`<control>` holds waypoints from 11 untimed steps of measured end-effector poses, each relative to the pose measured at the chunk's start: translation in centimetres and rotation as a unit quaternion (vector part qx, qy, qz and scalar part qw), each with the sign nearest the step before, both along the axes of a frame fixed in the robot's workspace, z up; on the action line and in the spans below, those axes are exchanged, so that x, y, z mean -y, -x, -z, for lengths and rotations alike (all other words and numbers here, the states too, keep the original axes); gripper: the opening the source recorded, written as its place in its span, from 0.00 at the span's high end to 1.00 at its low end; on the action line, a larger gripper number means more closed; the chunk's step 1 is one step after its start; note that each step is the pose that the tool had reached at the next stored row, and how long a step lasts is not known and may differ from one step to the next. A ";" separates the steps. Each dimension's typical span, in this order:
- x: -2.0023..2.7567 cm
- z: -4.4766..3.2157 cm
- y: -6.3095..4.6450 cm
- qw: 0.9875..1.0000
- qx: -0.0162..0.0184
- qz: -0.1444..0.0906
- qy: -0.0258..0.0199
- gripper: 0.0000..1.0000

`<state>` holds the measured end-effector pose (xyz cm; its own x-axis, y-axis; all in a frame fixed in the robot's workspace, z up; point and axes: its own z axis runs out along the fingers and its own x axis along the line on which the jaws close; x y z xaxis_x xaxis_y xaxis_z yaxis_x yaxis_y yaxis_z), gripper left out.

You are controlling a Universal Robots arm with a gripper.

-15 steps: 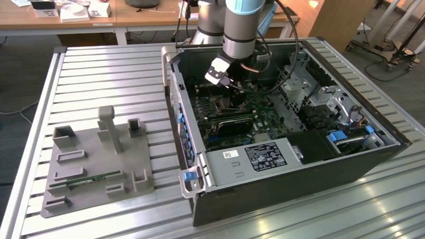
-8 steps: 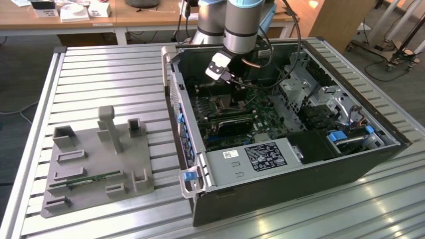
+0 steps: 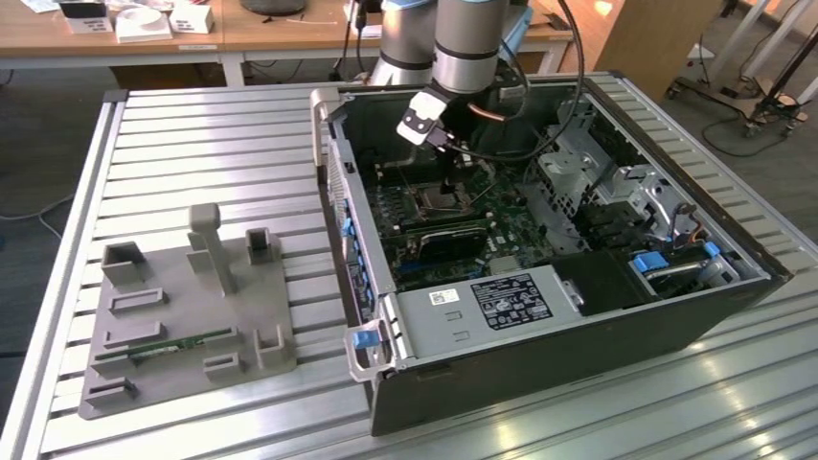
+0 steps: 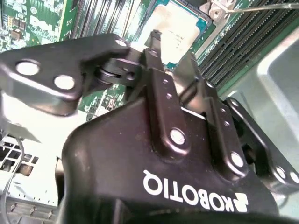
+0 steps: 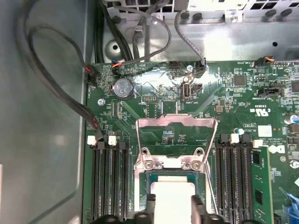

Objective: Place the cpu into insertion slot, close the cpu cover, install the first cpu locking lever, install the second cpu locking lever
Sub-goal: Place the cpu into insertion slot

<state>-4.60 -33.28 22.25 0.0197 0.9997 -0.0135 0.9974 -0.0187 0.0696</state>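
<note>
Slatted metal table (image 3: 192,144), wooden desks behind. Open computer case (image 3: 562,369) lies on it, grey fixture block (image 3: 179,316) beside it on the exterior view's left. Arm reaches down into the case, tool (image 3: 445,187) low over the green board (image 3: 505,225).

In the first wrist view the tool (image 5: 174,207) has its fingertips just above the cpu (image 5: 173,189), not clamped on it. The cpu lies flat in the insertion slot (image 5: 150,178), silvery top up, also seen in the second wrist view (image 4: 180,25).

The cpu cover (image 5: 176,122) is swung open, lying back over the board away from the slot, hinged at the slot's edge. Black memory slots (image 5: 110,186) flank the socket on both sides. Round coin battery (image 5: 124,87) sits beyond the cover.
</note>
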 end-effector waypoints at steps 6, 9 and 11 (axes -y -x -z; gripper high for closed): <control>0.00 -0.47 -0.1 1.000 -0.001 0.000 0.000 0.82; 0.00 -0.56 -0.1 1.000 -0.001 0.000 0.000 0.90; 0.00 -0.57 -0.1 1.000 -0.001 0.000 0.000 0.90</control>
